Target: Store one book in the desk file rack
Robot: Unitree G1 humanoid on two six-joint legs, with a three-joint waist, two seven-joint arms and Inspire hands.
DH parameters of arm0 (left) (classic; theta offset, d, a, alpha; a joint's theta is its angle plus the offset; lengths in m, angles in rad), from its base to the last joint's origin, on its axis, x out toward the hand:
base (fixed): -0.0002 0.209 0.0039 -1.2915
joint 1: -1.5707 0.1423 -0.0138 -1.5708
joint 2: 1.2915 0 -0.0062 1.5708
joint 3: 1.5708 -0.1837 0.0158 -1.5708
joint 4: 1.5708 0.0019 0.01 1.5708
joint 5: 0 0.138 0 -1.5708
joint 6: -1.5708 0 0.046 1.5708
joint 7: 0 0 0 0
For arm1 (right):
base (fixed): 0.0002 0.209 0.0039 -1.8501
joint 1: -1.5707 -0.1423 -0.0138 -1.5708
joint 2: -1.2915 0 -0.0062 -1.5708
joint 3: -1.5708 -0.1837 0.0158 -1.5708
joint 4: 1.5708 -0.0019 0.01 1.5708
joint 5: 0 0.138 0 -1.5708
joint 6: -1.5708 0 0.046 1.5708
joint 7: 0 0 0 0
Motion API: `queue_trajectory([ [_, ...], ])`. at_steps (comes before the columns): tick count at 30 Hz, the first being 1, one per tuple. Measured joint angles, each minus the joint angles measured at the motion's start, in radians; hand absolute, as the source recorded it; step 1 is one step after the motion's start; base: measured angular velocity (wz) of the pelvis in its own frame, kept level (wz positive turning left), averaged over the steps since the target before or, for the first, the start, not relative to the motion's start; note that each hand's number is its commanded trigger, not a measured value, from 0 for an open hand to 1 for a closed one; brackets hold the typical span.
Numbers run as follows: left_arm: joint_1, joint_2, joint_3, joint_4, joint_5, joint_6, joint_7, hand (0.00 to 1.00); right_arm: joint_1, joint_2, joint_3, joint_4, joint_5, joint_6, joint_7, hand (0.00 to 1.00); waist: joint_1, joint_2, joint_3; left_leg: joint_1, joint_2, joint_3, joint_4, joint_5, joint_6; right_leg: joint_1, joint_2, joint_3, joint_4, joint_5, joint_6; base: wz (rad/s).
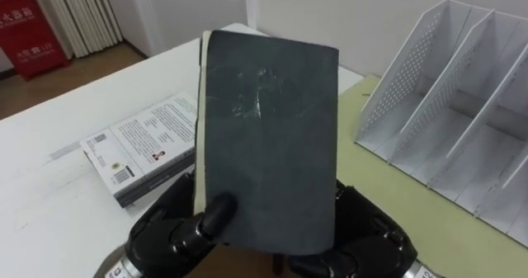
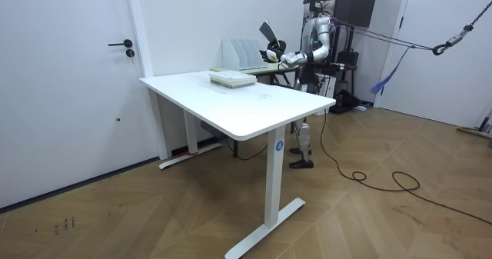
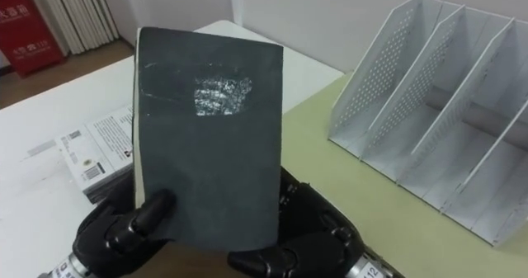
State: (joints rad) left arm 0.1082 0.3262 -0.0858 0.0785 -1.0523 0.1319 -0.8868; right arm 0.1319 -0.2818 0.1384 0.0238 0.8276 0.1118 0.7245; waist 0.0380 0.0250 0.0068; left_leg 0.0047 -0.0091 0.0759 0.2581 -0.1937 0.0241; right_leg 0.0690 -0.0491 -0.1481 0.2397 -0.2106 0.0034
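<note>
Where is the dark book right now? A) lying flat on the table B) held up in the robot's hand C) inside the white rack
B: the dark grey book stands upright, gripped by the left hand, apart from the file rack.

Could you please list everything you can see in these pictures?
table: one, white, left.
green surface: one, pale green, right of the table.
dark book: one, dark grey, held upright, centre.
white book: one, flat on the table.
file rack: one, white, on the green surface.
red box: one, far upper left.
left hand: one, black, thumb pinching the dark book.
right hand: one, black, curled at its lower edge.
</note>
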Motion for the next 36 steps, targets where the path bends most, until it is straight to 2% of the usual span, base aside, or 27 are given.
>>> queue_trajectory([
  [3, 0.000, 0.018, -0.004, 0.000, -0.002, 0.014, 0.000, 1.00, 0.000, -0.023, 0.017, 0.000, 0.000, 0.000, 0.001, 0.00, 0.001, 0.005, -0.0030, 0.001, 0.003, -0.004, -0.001, 0.000, 0.000, -0.001, 0.000, 0.006, 0.002, 0.000, 0.000, 0.00],
  [8, -0.002, 0.104, -0.007, 0.000, 0.006, 0.018, 0.000, 1.00, 0.000, -0.066, 0.037, 0.000, 0.016, 0.014, 0.019, 0.00, 0.007, 0.013, -0.0060, 0.001, 0.009, 0.001, -0.001, -0.001, -0.001, -0.009, 0.002, 0.008, 0.013, 0.000, 0.000, -0.04],
  [10, -0.002, 0.162, -0.007, 0.001, 0.059, 0.020, 0.001, 1.00, 0.000, -0.079, 0.036, -0.006, 0.076, 0.013, 0.036, 0.00, 0.012, 0.016, -0.0053, -0.006, 0.011, 0.001, 0.002, -0.001, -0.001, -0.017, 0.003, 0.008, 0.018, 0.001, -0.001, -0.03],
  [12, -0.003, 0.181, -0.007, 0.011, 0.109, 0.021, 0.002, 1.00, -0.001, -0.080, 0.036, -0.005, 0.105, 0.015, 0.045, 0.00, 0.014, 0.020, -0.0039, -0.011, 0.012, -0.001, 0.010, -0.002, -0.002, -0.017, 0.004, 0.006, 0.018, 0.001, -0.002, 0.04],
  [15, -0.004, 0.181, -0.006, 0.027, 0.123, 0.020, 0.002, 1.00, 0.001, -0.088, 0.037, -0.003, 0.120, 0.025, 0.045, 0.00, 0.019, 0.030, 0.0013, -0.023, 0.013, -0.005, 0.017, -0.007, -0.001, -0.019, 0.005, 0.005, 0.020, 0.001, -0.002, 0.03],
  [18, -0.004, 0.184, -0.006, 0.027, 0.130, 0.021, 0.002, 1.00, 0.001, -0.092, 0.037, -0.003, 0.125, 0.032, 0.051, 0.00, 0.020, 0.034, -0.0011, -0.027, 0.011, -0.009, 0.019, -0.007, -0.001, -0.019, 0.005, -0.001, 0.018, 0.000, -0.002, 0.03],
  [25, -0.007, 0.187, -0.005, 0.030, 0.162, 0.020, 0.005, 1.00, 0.001, -0.092, 0.037, 0.003, 0.132, 0.034, 0.052, 0.00, 0.021, 0.027, 0.0005, -0.017, 0.011, -0.009, 0.017, -0.006, -0.002, -0.017, 0.005, -0.001, 0.017, -0.002, -0.004, 0.00],
  [28, -0.039, 0.187, -0.006, 0.074, 0.179, 0.020, 0.011, 1.00, 0.002, -0.097, 0.038, 0.010, 0.162, 0.043, 0.052, 0.00, 0.021, 0.023, 0.0021, -0.018, 0.010, -0.011, 0.017, -0.006, -0.003, -0.017, 0.005, -0.003, 0.014, -0.002, -0.004, 0.00],
  [36, -0.065, 0.187, -0.016, 0.122, 0.203, 0.020, 0.027, 1.00, 0.002, -0.107, 0.045, 0.035, 0.167, 0.043, 0.051, 0.00, 0.020, 0.024, 0.0026, -0.018, 0.010, -0.011, 0.016, -0.007, -0.003, -0.017, 0.006, -0.003, 0.014, -0.002, -0.004, 0.00],
])
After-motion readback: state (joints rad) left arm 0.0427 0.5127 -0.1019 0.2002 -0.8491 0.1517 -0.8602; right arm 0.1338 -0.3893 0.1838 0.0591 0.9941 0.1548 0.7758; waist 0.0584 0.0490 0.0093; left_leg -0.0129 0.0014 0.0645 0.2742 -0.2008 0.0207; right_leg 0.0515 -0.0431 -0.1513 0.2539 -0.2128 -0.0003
